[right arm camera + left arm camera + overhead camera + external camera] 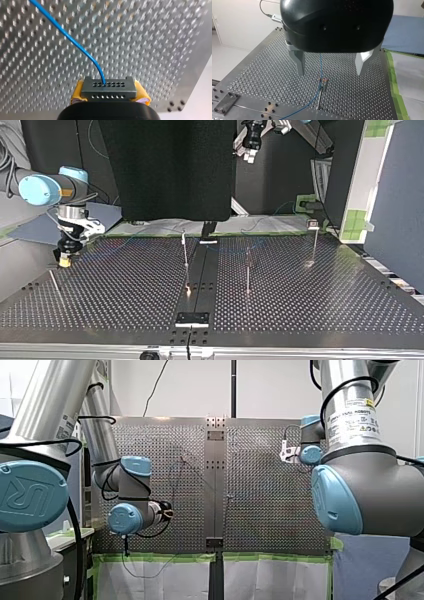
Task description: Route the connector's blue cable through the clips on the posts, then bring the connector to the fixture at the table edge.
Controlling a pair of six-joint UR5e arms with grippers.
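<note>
- The desk [310,300] is a flat grey metal plate, dotted all over with small holes. A smooth strip [202,270] runs down its middle, and green tape [160,556] edges it low in the front view.
- A matte black panel [170,170] fills the upper middle of the top view and hides whatever lies behind it.
- My left arm [45,405] and my right arm [360,485] are silver tubes with rounded pale blue caps, both cut off by the front view's edges. The cap at middle left bears a raised "UR" [27,495]. The sticker [352,420] at upper right has print too small to read.
- The left jaws hang from a glossy black housing [337,25]. Their pale metal fingers [299,62] stand wide apart above the desk, with nothing between them.
- The right jaws sit at the middle left of the top view, low over the desk, and are closed on the connector [108,90] with yellow pads [78,91].
- At least four thin metal posts [247,272] stand upright. The right one carries a small clip [313,224]; the other tops are hard to make out.
- The connector is a dark grey block with two rows of small round holes.
- The blue cable [75,45], smooth and thin, leaves one upper hole and curves away. Under the left jaws it meets a post top [323,80]; whether it is clipped there I cannot tell.
</note>
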